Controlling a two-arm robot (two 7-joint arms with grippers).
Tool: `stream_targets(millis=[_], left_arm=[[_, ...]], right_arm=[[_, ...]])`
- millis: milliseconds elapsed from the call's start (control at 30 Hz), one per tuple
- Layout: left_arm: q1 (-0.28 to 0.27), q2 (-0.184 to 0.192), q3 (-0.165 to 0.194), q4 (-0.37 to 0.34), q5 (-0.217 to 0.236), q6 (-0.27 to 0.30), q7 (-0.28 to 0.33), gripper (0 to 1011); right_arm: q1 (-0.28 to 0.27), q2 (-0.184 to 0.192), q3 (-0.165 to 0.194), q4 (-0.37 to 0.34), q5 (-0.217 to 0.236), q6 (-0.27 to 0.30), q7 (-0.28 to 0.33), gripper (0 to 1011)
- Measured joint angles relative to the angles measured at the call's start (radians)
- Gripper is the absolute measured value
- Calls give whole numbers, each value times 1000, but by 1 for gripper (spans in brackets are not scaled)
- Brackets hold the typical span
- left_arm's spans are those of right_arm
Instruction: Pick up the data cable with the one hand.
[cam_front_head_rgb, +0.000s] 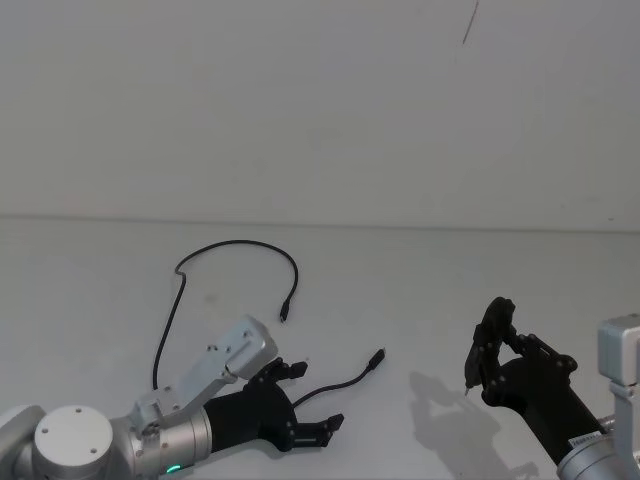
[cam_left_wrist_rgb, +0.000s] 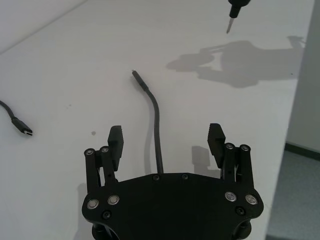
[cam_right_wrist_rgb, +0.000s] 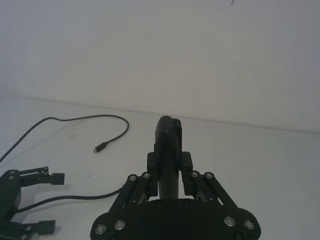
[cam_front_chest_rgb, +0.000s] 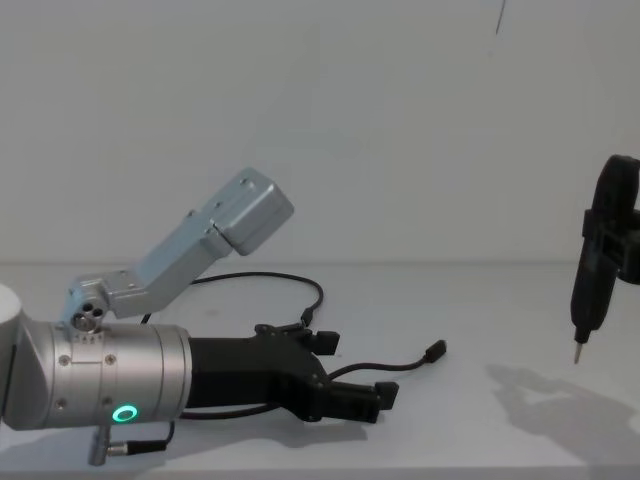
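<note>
Left wrist view | data cable inside parted left end effector

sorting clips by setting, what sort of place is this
Probably a robot lab test bench: a plain white table against a blank white wall, a black data cable lying on it, the left gripper open over the cable, and the right gripper shut on a pen-shaped tool.

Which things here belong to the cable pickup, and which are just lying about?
Job in hand:
data cable
left gripper, open, straddling it

Not part of it:
right gripper, shut on a pen-shaped tool, off to the right
white table
</note>
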Motion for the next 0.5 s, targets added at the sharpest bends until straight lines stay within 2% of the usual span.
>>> stream_targets(millis=[167, 200, 300, 333, 467, 500], left_arm=[[-8, -16, -5, 25, 4, -4, 7, 917], [-10, -20, -7, 32, 4, -4, 8, 864], [-14, -28, -9, 43, 5, -5, 10, 801], [-14, -29, -9, 46, 6, -5, 10, 746], [-18, -36, -11, 56, 7, -6, 13, 655], [-19, -38, -12, 59, 7, -6, 13, 596]], right_arm=[[0, 0, 0, 0, 0, 0, 0, 269], [0, 0, 0, 0, 0, 0, 0, 269], [0, 0, 0, 0, 0, 0, 0, 269], [0, 0, 0, 0, 0, 0, 0, 269], [0, 0, 0, 0, 0, 0, 0, 269], [0, 0, 0, 0, 0, 0, 0, 269]])
